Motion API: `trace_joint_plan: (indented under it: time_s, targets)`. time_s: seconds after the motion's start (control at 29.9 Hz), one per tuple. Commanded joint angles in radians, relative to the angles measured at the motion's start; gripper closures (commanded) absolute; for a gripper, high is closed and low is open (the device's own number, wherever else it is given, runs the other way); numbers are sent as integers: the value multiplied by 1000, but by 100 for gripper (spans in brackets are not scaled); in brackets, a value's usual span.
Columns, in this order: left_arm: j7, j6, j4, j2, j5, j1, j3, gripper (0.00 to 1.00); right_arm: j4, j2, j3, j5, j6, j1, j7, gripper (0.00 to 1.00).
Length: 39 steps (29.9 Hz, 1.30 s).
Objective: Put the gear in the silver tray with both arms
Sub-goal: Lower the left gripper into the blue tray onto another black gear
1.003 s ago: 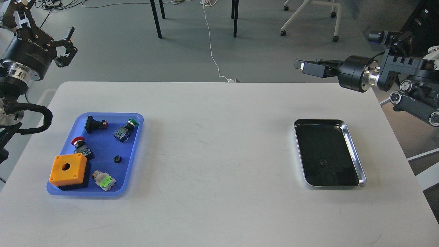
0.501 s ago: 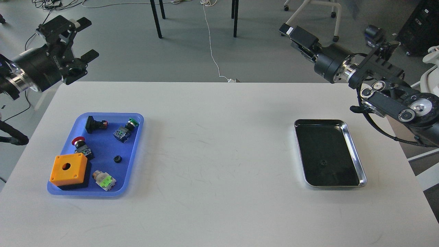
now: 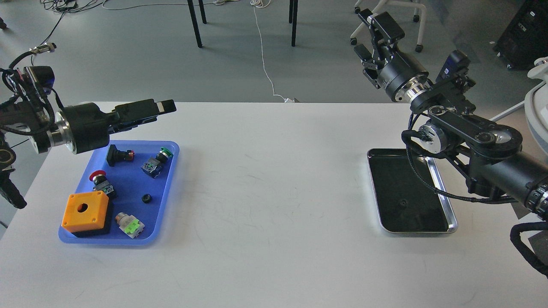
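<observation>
Desk (image 3: 274, 192): silver tray (image 3: 445, 201), right. Left end effector (image 3: 165, 107) above blue tray (image 3: 169, 171), jaw state unclear. Right end effector (image 3: 371, 36) raised, fingers parted, empty.

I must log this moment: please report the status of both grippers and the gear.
Left gripper above blue tray, holding nothing; jaw state unclear. Right gripper open, beyond table. Small black gear in blue tray. Silver tray partly under right arm.

Two black jointed arms, the left arm (image 3: 77, 128) and right arm (image 3: 471, 137), carry silver wrist discs and black cable hoses.
</observation>
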Motion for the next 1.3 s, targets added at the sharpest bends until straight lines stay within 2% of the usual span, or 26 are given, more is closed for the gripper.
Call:
trace_joint_plan:
  time_s: [0.0, 0.94, 0.97, 1.27]
  targets:
    - [2, 40, 13, -47, 248, 2, 26, 2, 1, 8, 103, 115, 14, -43, 0, 3]
    - [2, 52, 15, -54, 282, 2, 35, 2, 1, 10, 112, 132, 14, -48, 0, 3]
    - [-15, 318, 135, -113, 630, -4, 290, 3, 34, 19, 191, 245, 47, -165, 0, 3]
    - [-12, 318, 134, -113, 525, -9, 297, 3, 35, 13, 189, 246, 60, -158, 0, 3]
